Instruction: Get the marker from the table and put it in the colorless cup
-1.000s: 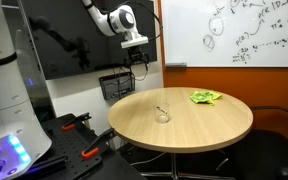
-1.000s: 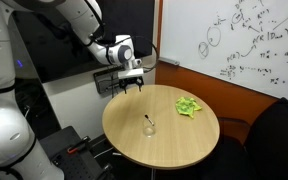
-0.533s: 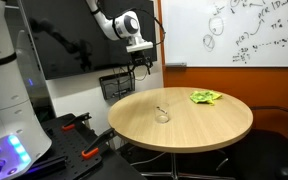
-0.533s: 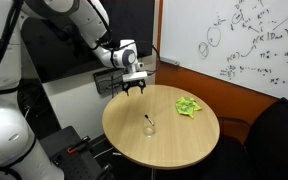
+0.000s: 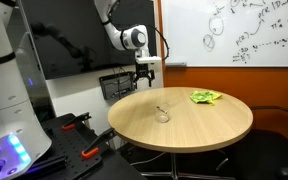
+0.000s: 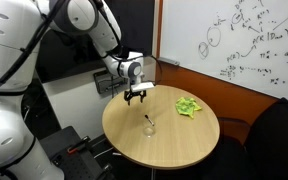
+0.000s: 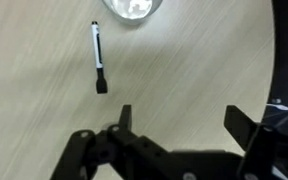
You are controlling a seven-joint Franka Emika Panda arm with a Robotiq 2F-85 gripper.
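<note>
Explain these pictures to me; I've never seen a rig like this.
The machine is a jointed robot arm ending in a two-fingered gripper. Two pictures come from cameras standing in the room, looking at the round wooden table from different spots. The third comes from a camera on the arm's wrist, looking down past the gripper. On the table lie a marker, a clear cup beside it, and a crumpled green object farther off. The gripper hangs above the table near its edge, open and holding nothing; the marker is not yet in the cup.
</note>
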